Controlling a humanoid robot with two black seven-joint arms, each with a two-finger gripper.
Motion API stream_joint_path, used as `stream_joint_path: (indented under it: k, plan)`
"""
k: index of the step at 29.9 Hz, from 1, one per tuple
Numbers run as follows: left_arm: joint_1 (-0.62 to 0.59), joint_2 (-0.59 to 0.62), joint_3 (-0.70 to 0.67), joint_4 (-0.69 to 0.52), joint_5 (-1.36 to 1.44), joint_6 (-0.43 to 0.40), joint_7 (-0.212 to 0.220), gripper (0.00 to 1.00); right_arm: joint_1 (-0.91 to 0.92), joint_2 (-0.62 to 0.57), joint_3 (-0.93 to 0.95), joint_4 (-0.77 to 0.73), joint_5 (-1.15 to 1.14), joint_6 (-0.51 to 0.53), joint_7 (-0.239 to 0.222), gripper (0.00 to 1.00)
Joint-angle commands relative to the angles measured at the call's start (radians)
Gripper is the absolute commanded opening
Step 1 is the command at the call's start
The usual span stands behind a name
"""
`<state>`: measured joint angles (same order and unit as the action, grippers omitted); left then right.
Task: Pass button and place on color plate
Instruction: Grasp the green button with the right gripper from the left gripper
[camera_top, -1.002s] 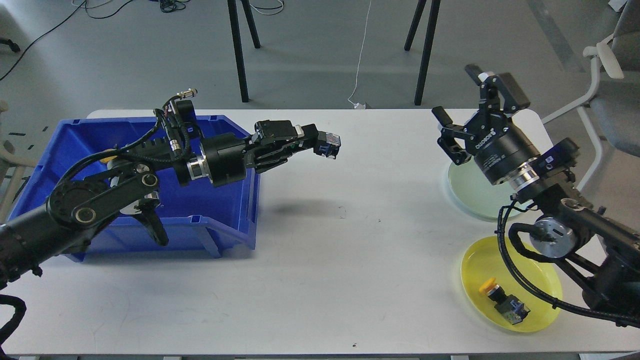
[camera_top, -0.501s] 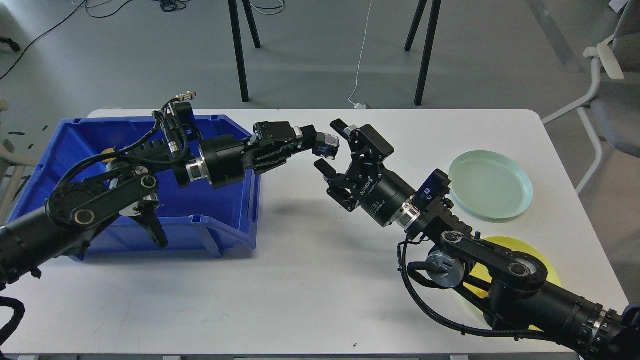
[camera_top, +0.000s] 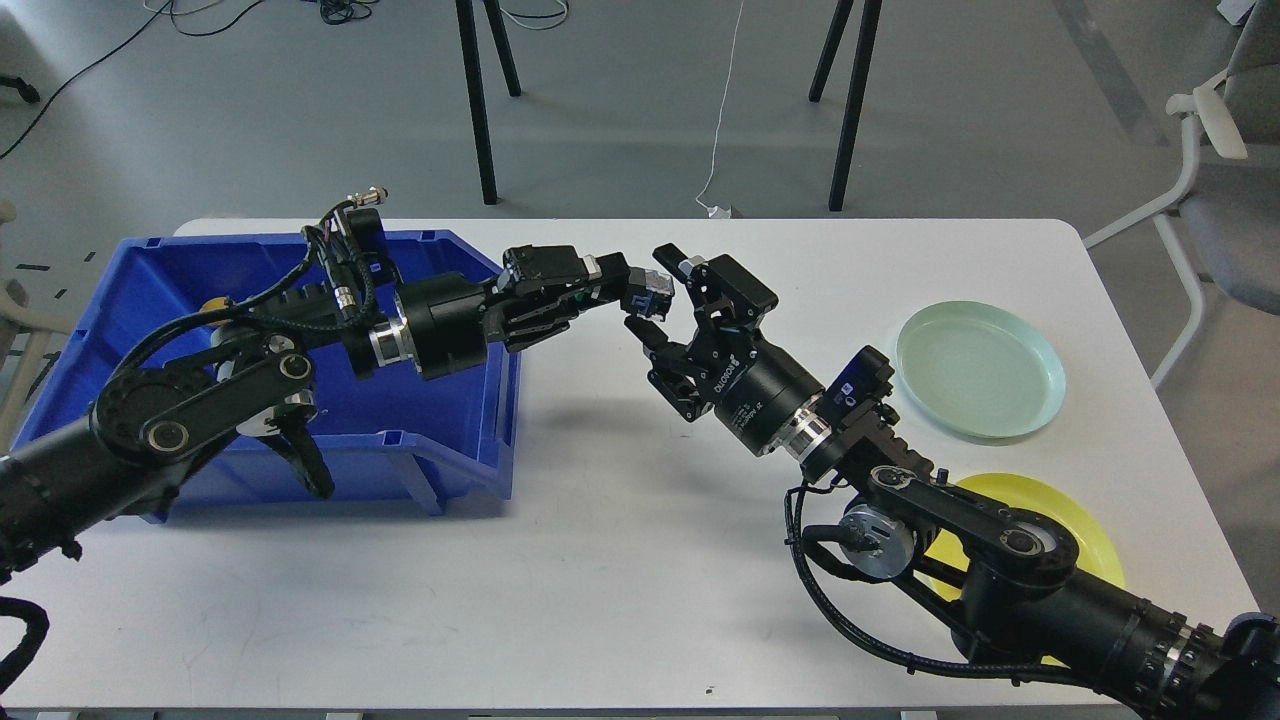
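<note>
Button gripped by left pincer; right pincer, its lettering unreadable, gapes around it.

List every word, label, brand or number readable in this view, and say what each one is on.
"ROBOTIQ": white brand lettering, seen tilted, on the black body of the right gripper; only partly legible.
Smaller white print beneath it on the same body: too small to read.
Small label on the blue-and-black push button held in the left gripper: blurred, unreadable.

Bin left; two plates right, on table.
</note>
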<state>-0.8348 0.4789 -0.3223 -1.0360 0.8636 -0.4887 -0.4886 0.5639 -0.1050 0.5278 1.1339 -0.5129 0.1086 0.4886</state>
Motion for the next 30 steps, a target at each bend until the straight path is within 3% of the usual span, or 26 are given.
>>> stream_joint_path:
  k: [1,3,4,7,10,16,17,22,30]
  plan:
    - [0.000,0.000,0.000,0.004,0.000,0.000,0.000,0.12,0.001,0.008,0.005,-0.006,-0.001,0.006,0.000,0.34]
    - [0.000,0.000,0.000,0.005,0.000,0.000,0.000,0.12,0.002,0.010,0.005,-0.008,-0.004,0.006,0.000,0.08]
    - [0.000,0.000,0.000,0.005,0.000,0.000,0.000,0.13,0.005,0.011,0.005,-0.009,-0.006,-0.001,0.000,0.00]
    - [0.000,-0.002,0.000,0.007,0.000,0.000,0.000,0.19,0.005,0.015,0.005,-0.006,-0.001,-0.010,0.000,0.00]
    - [0.000,-0.002,-0.001,0.007,-0.001,0.000,0.000,0.42,0.002,0.013,0.005,0.000,0.001,-0.012,0.000,0.00]
    - [0.000,-0.002,-0.001,0.008,-0.003,0.000,0.000,0.45,-0.006,0.005,0.011,0.009,0.001,-0.017,0.000,0.00]
    - [0.000,-0.003,-0.001,0.008,-0.003,0.000,0.000,0.50,-0.007,0.005,0.011,0.010,0.001,-0.017,0.000,0.00]
    - [0.013,-0.008,-0.041,0.014,-0.072,0.000,0.000,0.87,-0.010,-0.024,0.012,0.032,0.001,-0.032,0.000,0.00]
    - [0.014,-0.016,-0.043,0.028,-0.089,0.000,0.000,0.93,-0.094,-0.195,0.113,0.084,-0.001,-0.053,0.000,0.00]
